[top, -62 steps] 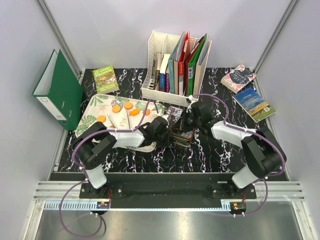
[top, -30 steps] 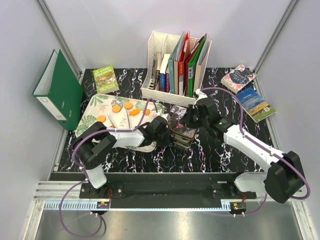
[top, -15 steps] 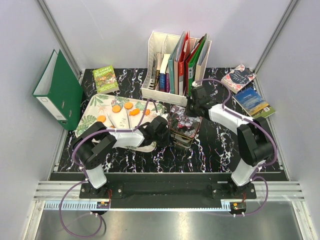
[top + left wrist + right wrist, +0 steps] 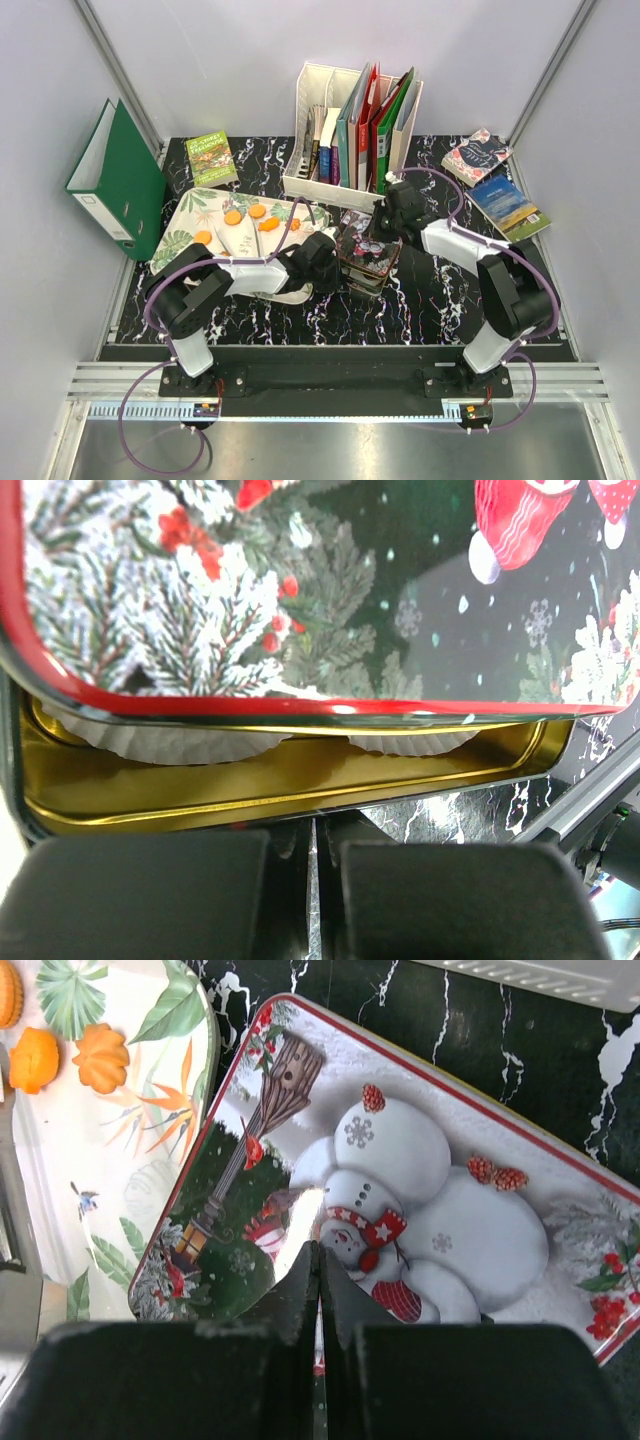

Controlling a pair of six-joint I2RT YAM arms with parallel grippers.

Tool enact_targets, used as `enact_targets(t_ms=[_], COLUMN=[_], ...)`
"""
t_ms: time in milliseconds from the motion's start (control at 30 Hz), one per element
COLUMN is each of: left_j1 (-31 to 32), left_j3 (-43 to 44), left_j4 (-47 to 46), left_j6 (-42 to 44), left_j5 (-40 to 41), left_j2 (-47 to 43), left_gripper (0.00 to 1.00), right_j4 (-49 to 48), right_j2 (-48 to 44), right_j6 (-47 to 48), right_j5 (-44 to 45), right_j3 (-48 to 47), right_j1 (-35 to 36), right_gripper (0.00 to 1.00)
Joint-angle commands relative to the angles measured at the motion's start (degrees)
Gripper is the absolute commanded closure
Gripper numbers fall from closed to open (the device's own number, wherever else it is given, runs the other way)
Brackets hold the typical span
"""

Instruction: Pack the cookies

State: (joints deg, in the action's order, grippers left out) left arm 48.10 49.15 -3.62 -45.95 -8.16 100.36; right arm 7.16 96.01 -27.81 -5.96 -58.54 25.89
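The cookies (image 4: pixel 257 212) are several orange discs lying on a leaf-patterned tray (image 4: pixel 190 214); three of them (image 4: pixel 100 1057) show at the upper left of the right wrist view. A snowman-printed lid (image 4: pixel 420 1170) lies over the gold tin (image 4: pixel 300 780) at the table's middle, with a gap on the left arm's side showing white paper cups (image 4: pixel 170 742) inside. My right gripper (image 4: pixel 320 1255) is shut, its tips down over the lid (image 4: pixel 366 250). My left gripper (image 4: pixel 312 840) is shut against the tin's near wall, holding nothing that I can see.
A white file organiser (image 4: pixel 350 130) full of folders stands just behind the tin. A green binder (image 4: pixel 120 180) leans at the far left, a green book (image 4: pixel 212 158) lies behind the tray, and two books (image 4: pixel 478 157) (image 4: pixel 508 207) lie at the back right.
The right gripper has let the lid down onto the tin, closed its jaws and come back over the lid. The left arm has stayed put.
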Motion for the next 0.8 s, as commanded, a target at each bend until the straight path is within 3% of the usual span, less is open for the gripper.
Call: enact_targets(t_ms=[0, 233, 767], left_j1=[-0.2, -0.11, 1.38], left_j3=[0.86, 0.34, -13.89], left_j4=[-3.41, -3.94, -24.58], left_j6=[0.16, 0.78, 0.52], left_j5=[1.66, 4.2, 13.96], left_j2=[-1.48, -3.06, -10.09], left_gripper=[0.99, 0.98, 0.96], right_j4=[1.63, -0.04, -0.48], right_j2=[-2.22, -4.77, -7.23], right_j6=[-0.93, -2.59, -3.56], right_j5=[-1.34, -2.3, -3.09], right_j3=[5.09, 9.76, 11.96], right_j1=[1.0, 2.59, 2.67], right_gripper=[0.98, 0.99, 0.99])
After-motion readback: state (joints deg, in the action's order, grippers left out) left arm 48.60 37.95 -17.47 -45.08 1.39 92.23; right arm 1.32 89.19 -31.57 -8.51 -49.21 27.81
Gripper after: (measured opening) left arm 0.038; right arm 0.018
